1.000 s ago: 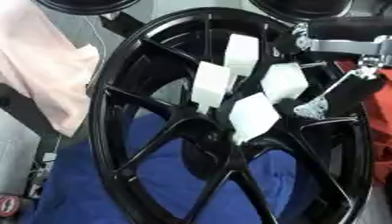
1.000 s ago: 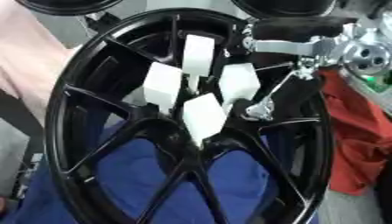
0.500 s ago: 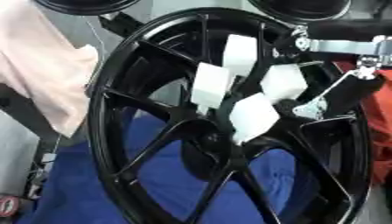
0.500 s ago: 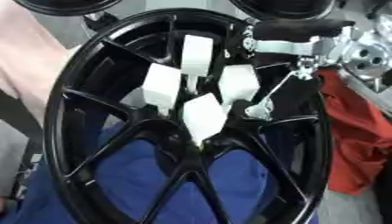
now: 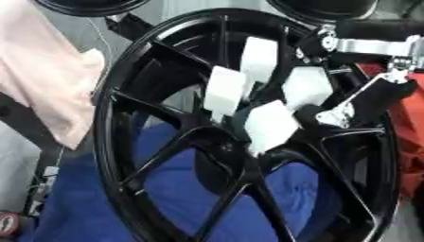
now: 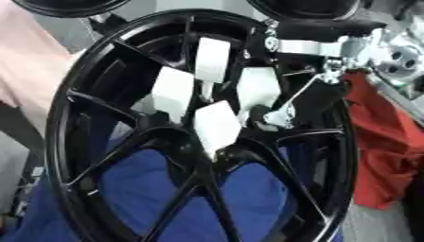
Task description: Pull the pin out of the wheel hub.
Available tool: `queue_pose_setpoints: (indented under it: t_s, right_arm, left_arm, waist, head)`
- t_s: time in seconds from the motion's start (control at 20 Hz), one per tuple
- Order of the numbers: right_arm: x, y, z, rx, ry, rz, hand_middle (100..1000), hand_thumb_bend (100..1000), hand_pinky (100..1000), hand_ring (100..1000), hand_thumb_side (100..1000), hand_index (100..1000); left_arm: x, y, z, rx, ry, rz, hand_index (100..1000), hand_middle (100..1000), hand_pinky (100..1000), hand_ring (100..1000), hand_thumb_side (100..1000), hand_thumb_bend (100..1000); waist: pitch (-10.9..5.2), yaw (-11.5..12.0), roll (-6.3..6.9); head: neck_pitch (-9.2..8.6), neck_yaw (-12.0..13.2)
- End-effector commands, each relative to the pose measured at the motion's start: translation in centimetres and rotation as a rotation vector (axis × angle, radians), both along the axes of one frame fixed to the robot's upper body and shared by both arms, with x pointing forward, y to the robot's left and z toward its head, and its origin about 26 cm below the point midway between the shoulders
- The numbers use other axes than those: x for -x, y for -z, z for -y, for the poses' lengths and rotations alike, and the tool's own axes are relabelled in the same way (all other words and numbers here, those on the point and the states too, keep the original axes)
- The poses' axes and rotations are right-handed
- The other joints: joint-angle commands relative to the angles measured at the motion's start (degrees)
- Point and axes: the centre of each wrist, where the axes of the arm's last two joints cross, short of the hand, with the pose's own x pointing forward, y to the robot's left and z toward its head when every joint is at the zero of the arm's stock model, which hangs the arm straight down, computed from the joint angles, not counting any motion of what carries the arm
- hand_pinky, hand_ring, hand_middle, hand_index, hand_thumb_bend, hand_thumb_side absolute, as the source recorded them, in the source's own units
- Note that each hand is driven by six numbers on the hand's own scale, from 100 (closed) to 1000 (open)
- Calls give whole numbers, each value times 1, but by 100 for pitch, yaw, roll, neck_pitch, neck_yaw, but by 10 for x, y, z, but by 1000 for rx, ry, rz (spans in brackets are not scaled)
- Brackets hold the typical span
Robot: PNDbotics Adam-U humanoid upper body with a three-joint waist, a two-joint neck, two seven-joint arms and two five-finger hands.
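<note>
While right hand (image 5: 273, 108) reaches into wheel hub (image 5: 124, 142) | fingertips closing

A blue cloth (image 5: 99, 198) covers the surface beneath the black wheel hub (image 6: 91, 80), which lies face up on it. A pink cloth (image 5: 41, 71) lies along the left side and a red cloth (image 6: 385, 151) along the right. The surface itself barely shows.

The black spoked wheel hub (image 5: 165, 156) lies face up on blue cloth (image 5: 99, 208); pink cloth (image 5: 41, 80) is left, red cloth (image 6: 385, 160) right; the robot hand (image 6: 215, 94) is reached in at its centre.
</note>
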Motion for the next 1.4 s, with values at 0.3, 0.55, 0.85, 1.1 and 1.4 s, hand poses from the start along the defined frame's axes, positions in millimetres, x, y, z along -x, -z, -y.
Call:
queue_pose_setpoints:
  t_s: [0.3,0.55,0.85,1.1,1.4]
  right_arm:
    - [12,-26,6,-1,17,81,414,100,646,349,100,530]
    - [13,-33,10,-17,23,88,412,100,649,344,100,527]
    - [-5,-51,33,-136,98,62,406,100,627,327,100,515]
    - [-12,-65,89,-252,288,120,408,100,634,322,100,515]
    - [-15,-58,199,-438,725,245,424,100,663,333,100,528]
  left_arm:
    - [3,-5,-3,-19,-14,14,761,668,746,738,793,156]
    - [4,-4,-4,-20,-18,7,760,670,747,739,793,158]
    - [5,-3,-5,-21,-21,1,760,669,747,738,791,157]
    - [5,-3,-8,-19,-39,7,760,668,747,738,789,155]
    - [6,-2,-11,-12,-61,14,760,667,747,737,789,151]
  waist:
    - [-255,-54,5]
    - [-338,-90,-8]
    - [-388,-151,8]
    - [-376,-250,58]
    - [-321,-337,143]
  head:
    - [-63,40]
    - [-78,55]
    - [-84,76]
    - [-29,129]
    - [-46,241]
